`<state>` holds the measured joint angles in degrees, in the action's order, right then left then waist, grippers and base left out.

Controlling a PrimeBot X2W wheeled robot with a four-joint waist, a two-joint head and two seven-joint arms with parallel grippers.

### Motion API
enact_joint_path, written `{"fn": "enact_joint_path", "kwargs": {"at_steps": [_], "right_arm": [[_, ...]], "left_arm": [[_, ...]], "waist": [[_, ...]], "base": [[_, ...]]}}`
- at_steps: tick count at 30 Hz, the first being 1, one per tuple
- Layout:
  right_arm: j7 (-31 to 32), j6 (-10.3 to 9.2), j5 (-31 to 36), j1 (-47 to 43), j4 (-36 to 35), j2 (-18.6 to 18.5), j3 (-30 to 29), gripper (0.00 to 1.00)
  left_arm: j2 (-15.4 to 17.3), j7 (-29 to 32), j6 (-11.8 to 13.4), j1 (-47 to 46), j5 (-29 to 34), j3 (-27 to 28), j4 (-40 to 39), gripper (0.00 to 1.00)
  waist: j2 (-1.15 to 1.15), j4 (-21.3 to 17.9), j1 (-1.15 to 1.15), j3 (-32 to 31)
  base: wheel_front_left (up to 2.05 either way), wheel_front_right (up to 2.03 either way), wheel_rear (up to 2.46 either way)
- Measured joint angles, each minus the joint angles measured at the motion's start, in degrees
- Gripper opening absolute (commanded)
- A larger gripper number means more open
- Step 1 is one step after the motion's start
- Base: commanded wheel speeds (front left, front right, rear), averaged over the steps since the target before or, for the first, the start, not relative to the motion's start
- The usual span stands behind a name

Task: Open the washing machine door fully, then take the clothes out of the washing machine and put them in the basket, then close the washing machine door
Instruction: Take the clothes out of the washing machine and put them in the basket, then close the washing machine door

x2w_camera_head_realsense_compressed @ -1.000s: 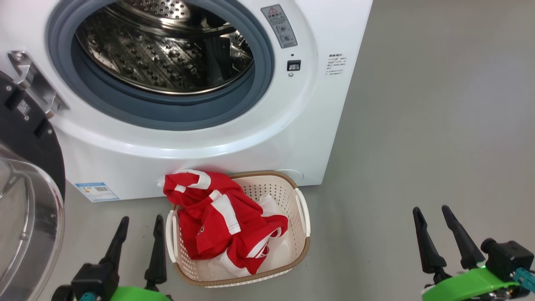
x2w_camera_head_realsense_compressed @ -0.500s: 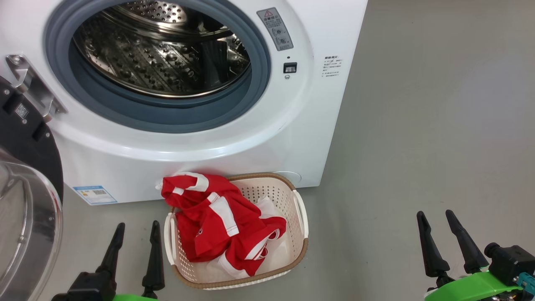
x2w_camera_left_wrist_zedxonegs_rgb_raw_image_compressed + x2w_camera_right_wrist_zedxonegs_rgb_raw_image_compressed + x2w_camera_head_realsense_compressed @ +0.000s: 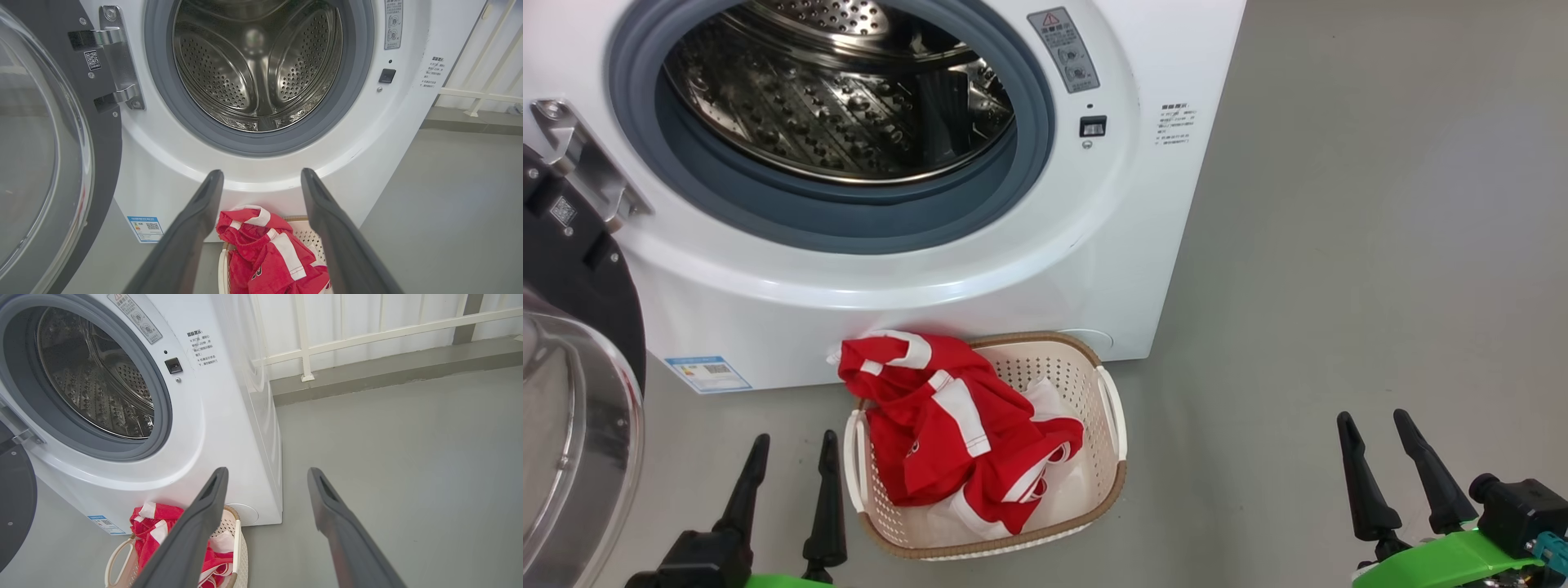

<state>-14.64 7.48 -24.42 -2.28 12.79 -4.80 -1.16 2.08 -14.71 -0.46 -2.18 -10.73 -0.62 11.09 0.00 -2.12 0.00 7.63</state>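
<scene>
The washing machine (image 3: 1094,269) (image 3: 163,171) (image 3: 220,428) stands with its steel drum (image 3: 841,90) (image 3: 257,65) bare. Its black washing machine door (image 3: 572,367) (image 3: 49,143) (image 3: 14,498) hangs swung out at the left. Red clothes (image 3: 947,425) (image 3: 265,253) (image 3: 153,526) with white stripes lie heaped in the cream basket (image 3: 1094,408) (image 3: 306,239) (image 3: 237,543) on the floor against the machine's front, one part draped over the far rim. My left gripper (image 3: 794,443) (image 3: 261,175) is open, just left of the basket. My right gripper (image 3: 1372,420) (image 3: 267,473) is open over bare floor to the right.
Grey floor (image 3: 1380,245) stretches to the right of the machine. A white railing (image 3: 367,335) and a low kerb (image 3: 388,371) run behind the machine's right side. A blue label sticker (image 3: 707,373) marks the machine's lower front.
The left gripper has stayed at about the same height in the head view over the second. The view itself has shifted slightly. Clothes, basket and door lie as before.
</scene>
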Motion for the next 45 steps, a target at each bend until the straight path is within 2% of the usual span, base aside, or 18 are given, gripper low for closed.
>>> {"fn": "enact_joint_path", "kwargs": {"at_steps": [11, 29, 45], "right_arm": [[0.0, 0.0, 0.3, 0.1, -0.2, 0.0, 0.0, 1.0], [0.0, 0.0, 0.3, 0.1, -0.2, 0.0, 0.0, 1.0], [0.0, 0.0, 0.3, 0.1, -0.3, -0.1, 0.1, 1.0]], "left_arm": [[0.0, 0.0, 0.5, -0.2, 0.0, -0.5, -0.3, 1.0], [0.2, 0.0, 1.0, -0.2, 0.0, -1.2, -0.3, 1.0], [0.2, 0.0, 0.9, -0.2, 0.0, -1.6, -0.3, 1.0]], "waist": [[0.0, 0.0, 0.0, 0.8], [0.0, 0.5, 0.0, 0.8], [0.0, 0.7, 0.0, 0.8]], "base": [[-0.32, 0.32, 0.0], [-1.3, 1.3, 0.0], [-0.11, 0.11, 0.0]]}}
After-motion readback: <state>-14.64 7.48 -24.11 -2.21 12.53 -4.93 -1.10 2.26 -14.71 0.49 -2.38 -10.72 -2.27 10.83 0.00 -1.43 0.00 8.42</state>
